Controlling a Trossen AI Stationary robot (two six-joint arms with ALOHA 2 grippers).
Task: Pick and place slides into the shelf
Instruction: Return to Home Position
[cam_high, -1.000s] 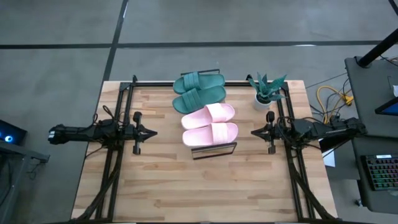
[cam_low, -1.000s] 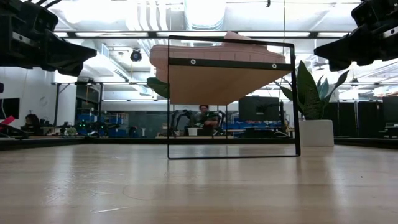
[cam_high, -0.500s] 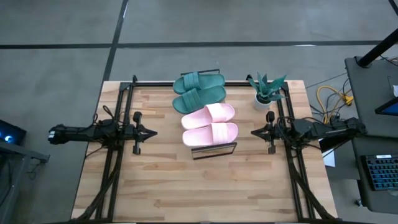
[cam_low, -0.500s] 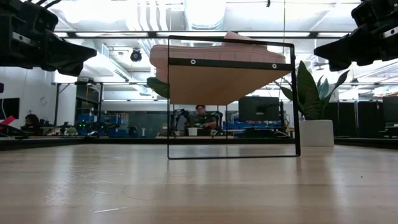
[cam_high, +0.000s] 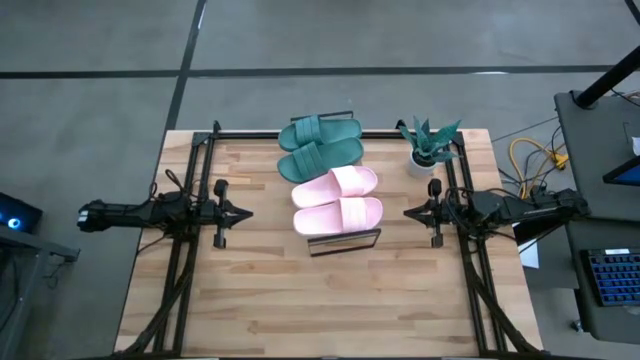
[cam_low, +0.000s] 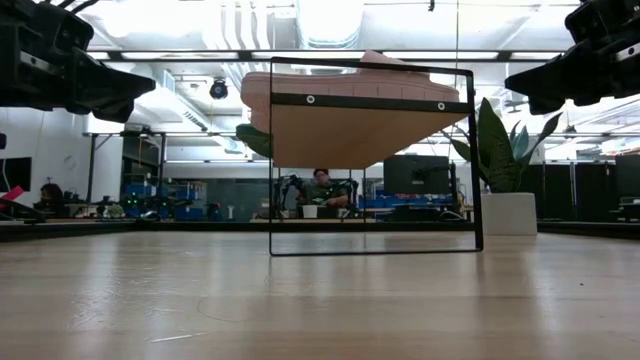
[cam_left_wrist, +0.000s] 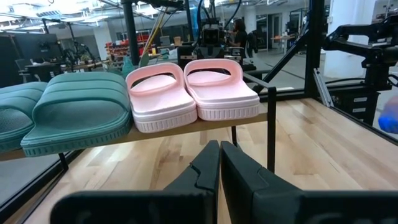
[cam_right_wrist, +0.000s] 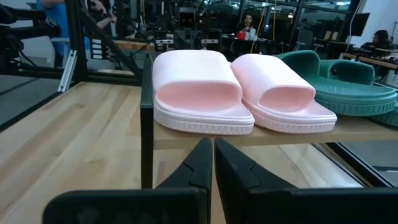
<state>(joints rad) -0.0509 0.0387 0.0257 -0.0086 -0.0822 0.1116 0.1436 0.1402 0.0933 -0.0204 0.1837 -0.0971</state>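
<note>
Two pale pink slides and two dark teal slides lie side by side, soles down, on the top plank of the shelf, a light-wood board on a thin black wire frame standing mid-table. In the left wrist view the pink pair sits right of the teal pair. My left gripper hangs shut at the table's left, level, pointing at the shelf. My right gripper hangs shut at the table's right, also level and pointing at the shelf. Both stand well clear of the slides.
A potted plant in a white pot stands at the far right of the table, close to my right arm. Black frame rails run along the table's left and right sides. Bare wood lies in front of the shelf.
</note>
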